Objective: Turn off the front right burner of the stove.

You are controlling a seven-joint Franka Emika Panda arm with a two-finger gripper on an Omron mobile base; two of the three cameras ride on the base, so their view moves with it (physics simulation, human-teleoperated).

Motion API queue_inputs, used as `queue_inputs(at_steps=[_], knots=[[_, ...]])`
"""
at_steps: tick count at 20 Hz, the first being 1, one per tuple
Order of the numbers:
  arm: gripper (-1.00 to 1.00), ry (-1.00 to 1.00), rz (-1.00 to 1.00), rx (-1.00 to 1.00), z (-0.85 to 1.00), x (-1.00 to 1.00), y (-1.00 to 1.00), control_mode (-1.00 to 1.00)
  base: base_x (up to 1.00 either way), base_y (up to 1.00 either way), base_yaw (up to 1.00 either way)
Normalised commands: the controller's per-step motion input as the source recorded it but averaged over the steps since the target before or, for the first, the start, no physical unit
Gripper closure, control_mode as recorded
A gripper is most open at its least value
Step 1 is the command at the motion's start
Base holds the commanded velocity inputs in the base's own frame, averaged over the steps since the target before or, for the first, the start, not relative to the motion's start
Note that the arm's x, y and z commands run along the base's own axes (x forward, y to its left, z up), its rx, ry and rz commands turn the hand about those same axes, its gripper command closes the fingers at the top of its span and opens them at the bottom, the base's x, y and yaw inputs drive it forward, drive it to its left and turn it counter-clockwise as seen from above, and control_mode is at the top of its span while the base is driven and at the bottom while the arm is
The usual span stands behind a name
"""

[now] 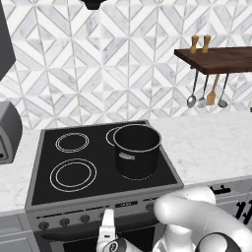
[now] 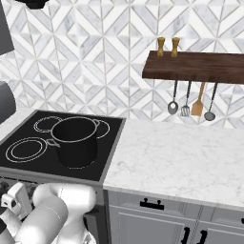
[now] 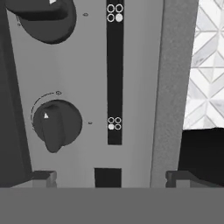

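The stove (image 1: 39,162) has a black glass top with white ring marks. A black pot (image 1: 137,150) stands on its front right ring and also shows in the right base view (image 2: 76,140). Small dark knobs (image 1: 64,222) line the grey front panel. My gripper (image 1: 107,230) hangs low in front of that panel, near the middle knobs. In the hand view, rolled sideways, my gripper (image 3: 113,178) is open with nothing between the fingertips (image 3: 43,177). A round knob (image 3: 57,124) sits just ahead of the left tip, and a second knob (image 3: 43,17) is at the top edge.
A grey toaster oven (image 1: 7,130) sits on the counter left of the stove. White marble counter (image 1: 211,147) runs to the right, under a dark wooden shelf (image 1: 216,59) with hanging utensils (image 1: 204,93). Grey cabinet drawers (image 2: 157,209) are below.
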Motion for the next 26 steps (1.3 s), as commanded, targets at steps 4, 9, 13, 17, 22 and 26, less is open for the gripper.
queue_inputs(at_steps=[4, 9, 13, 17, 22, 26], knots=[[-1.0, 0.0, 0.05, 0.0, -0.35, 0.03, 0.26, -1.0, 0.0, 0.0, 0.0], [-1.0, 0.0, 0.04, 0.0, -0.31, 0.1, 0.35, -1.0, 0.0, 0.0, 0.0], [-1.0, 0.0, 0.04, 0.0, -0.31, 0.07, 0.19, -1.0, 0.0, 0.0, 0.0], [-1.0, -0.07, 0.02, 0.0, -0.18, 0.21, 0.02, -1.0, 0.0, 0.0, 0.0], [-1.0, -0.01, 0.0, 0.0, -0.02, 0.34, 0.0, -1.0, 0.0, 0.0, 0.0], [-1.0, 0.0, 0.0, 0.0, 0.0, 0.05, 0.0, -1.0, 0.0, 0.0, 0.0]])
